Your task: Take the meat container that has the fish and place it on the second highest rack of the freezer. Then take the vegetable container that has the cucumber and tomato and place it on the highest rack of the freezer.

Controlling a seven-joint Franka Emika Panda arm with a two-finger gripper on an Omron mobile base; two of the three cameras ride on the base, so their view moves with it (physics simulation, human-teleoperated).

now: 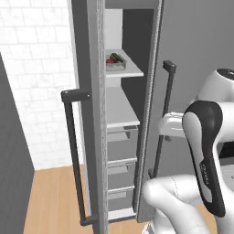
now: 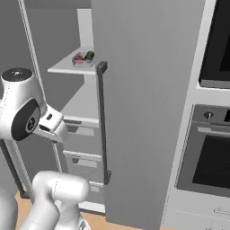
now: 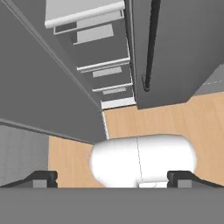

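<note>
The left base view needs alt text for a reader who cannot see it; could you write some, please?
An open freezer holds the vegetable container, with cucumber and tomato, on the upper of two white shelves above grey drawers. The robot's white arm fills the lower right.

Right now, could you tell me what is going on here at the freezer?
The freezer stands open, and the vegetable container with cucumber and tomato sits on an upper white shelf. The shelf below looks bare. The robot's hand is open and empty, pointing down toward the wood floor by the grey drawers.
</note>
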